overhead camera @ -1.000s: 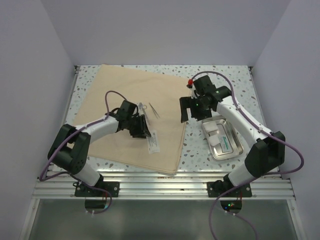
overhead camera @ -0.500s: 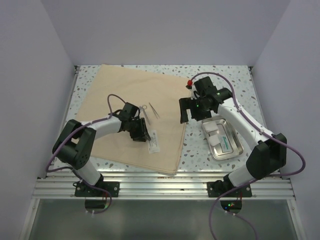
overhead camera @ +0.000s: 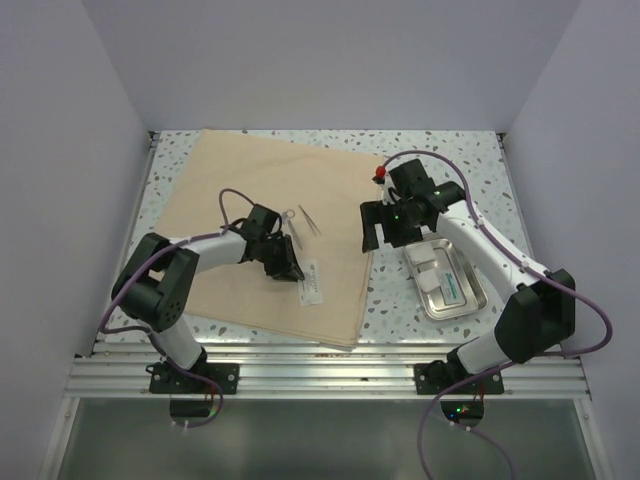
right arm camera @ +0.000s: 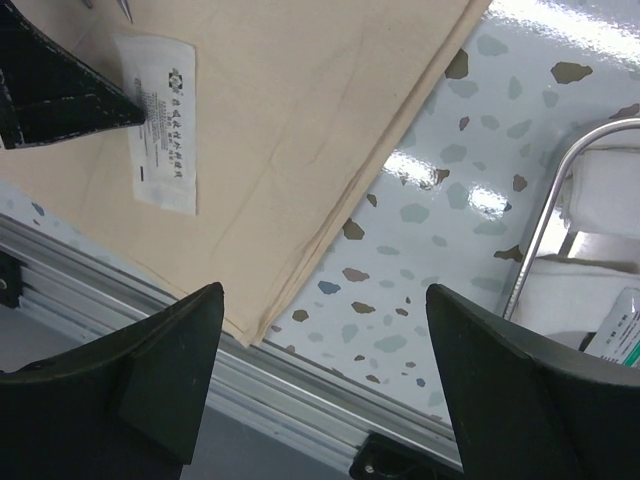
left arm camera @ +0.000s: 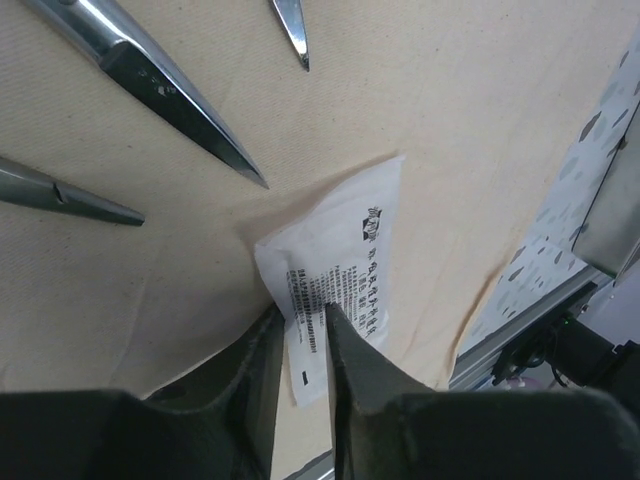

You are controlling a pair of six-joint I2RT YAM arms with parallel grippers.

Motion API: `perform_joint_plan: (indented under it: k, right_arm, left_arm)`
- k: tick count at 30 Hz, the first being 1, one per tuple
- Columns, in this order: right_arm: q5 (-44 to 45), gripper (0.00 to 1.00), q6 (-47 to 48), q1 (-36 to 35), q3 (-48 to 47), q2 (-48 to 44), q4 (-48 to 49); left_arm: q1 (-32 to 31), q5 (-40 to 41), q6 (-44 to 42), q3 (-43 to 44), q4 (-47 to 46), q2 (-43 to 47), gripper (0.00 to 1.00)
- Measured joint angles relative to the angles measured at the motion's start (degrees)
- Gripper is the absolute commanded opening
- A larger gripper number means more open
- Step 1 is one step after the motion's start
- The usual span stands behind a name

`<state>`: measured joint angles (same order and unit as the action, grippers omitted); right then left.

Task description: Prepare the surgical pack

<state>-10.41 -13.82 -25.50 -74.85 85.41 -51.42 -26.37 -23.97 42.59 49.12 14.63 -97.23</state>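
Note:
The tan cloth sheet (overhead camera: 250, 200) lies spread over the left half of the table. On it lie steel scissors (overhead camera: 290, 222), forceps (overhead camera: 308, 220) and a white printed packet (overhead camera: 311, 283). My left gripper (overhead camera: 288, 268) is down on the cloth. Its jaws stand a narrow gap apart, with the tips set on the packet's (left arm camera: 350, 250) left edge and a strip of it showing between them (left arm camera: 303, 312). The scissor blade (left arm camera: 170, 90) lies just beyond. My right gripper (overhead camera: 385, 222) hangs wide open and empty (right arm camera: 323, 292) over the cloth's right edge. The steel tray (overhead camera: 478, 300) holds white gauze (overhead camera: 430, 265) and a sealed packet (overhead camera: 452, 290).
The tray's rim (right arm camera: 545, 215) shows at the right of the right wrist view, on speckled tabletop (right arm camera: 430, 230). An aluminium rail (overhead camera: 330, 365) runs along the near edge. Plain walls close in the table on three sides.
The left jaws have narrowed over the packet, and the left forearm has swung in closer. The right gripper has drifted slightly toward me, still open.

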Motion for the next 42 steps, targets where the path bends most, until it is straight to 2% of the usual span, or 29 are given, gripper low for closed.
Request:
perform_joint_plan:
  k: [5, 8, 11, 13, 16, 22, 25, 29, 33, 42]
  right_arm:
    - [-1.27, 0.77, -0.07, 0.02, 0.0, 0.0, 0.2]
    - [-2.73, 0.76, -0.2, 0.0, 0.0, 0.0, 0.66]
    - [-6.62, 0.84, -0.57, 0.07, 0.07, 0.0, 2.73]
    - [-10.45, 0.95, -0.74, 0.07, 0.28, 0.0, 5.14]
    - [-18.01, 0.97, -1.07, 0.11, 1.44, 0.0, 9.55]
    - [-35.56, 0.95, -9.16, 0.02, 9.51, 0.33, 26.4]
    - [-39.36, 0.93, -12.92, 0.04, 12.96, 0.35, 32.68]
    - [-42.71, 0.88, -15.39, 0.04, 13.38, 0.35, 37.31]
    - [-44.41, 0.73, -18.1, -0.11, 13.4, 0.35, 41.57]
    - [-44.89, 0.7, -19.65, -0.76, 13.4, 0.55, 42.84]
  left_arm:
    - [-0.02, -0.17, -0.35, 2.21, 0.35, -2.45, 0.0]
    - [-0.02, 0.48, -1.38, 3.54, 1.33, -2.73, 0.0]
    - [-0.02, 0.72, -2.38, 4.04, 2.12, -1.46, 0.0]
    - [-0.02, 0.17, -2.97, 4.02, 3.19, 1.31, 0.0]
    - [-0.02, -1.64, -3.13, 4.02, 3.48, 7.52, 0.0]
    - [-0.02, -5.86, -1.99, 5.35, 4.15, 17.62, 0.0]
    - [-0.02, -7.19, -1.38, 5.81, 4.74, 20.04, 0.0]
    - [-0.02, -8.63, -1.16, 6.08, 5.95, 21.99, 0.0]
    - [-0.02, -10.4, -1.01, 6.12, 6.19, 23.15, 0.0]
    - [-0.02, -14.03, 0.37, 6.19, 5.57, 24.24, 0.0]
